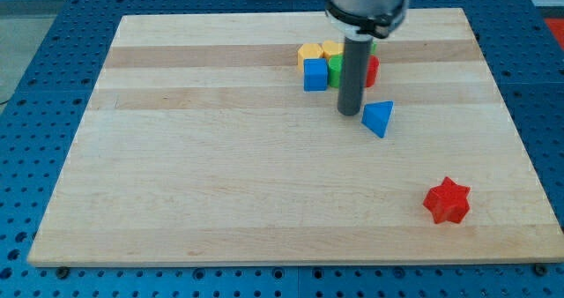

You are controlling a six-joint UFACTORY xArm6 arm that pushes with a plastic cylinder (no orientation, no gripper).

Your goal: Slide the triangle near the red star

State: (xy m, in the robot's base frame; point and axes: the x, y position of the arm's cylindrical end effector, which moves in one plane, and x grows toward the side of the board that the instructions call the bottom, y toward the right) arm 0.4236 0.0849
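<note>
The blue triangle block (pixel 378 118) lies right of centre in the upper half of the wooden board (pixel 220 183). The red star (pixel 447 201) lies near the view's bottom right, well below and to the right of the triangle. My tip (pixel 350 112) stands just left of the triangle, close to its left corner or touching it; I cannot tell which. The rod hides part of the cluster behind it.
A tight cluster sits near the view's top, above my tip: a blue cube (pixel 315 75), a yellow block (pixel 309 51), a second yellow block (pixel 331 48), a green block (pixel 336 70) and a red block (pixel 373 70). Blue perforated table surrounds the board.
</note>
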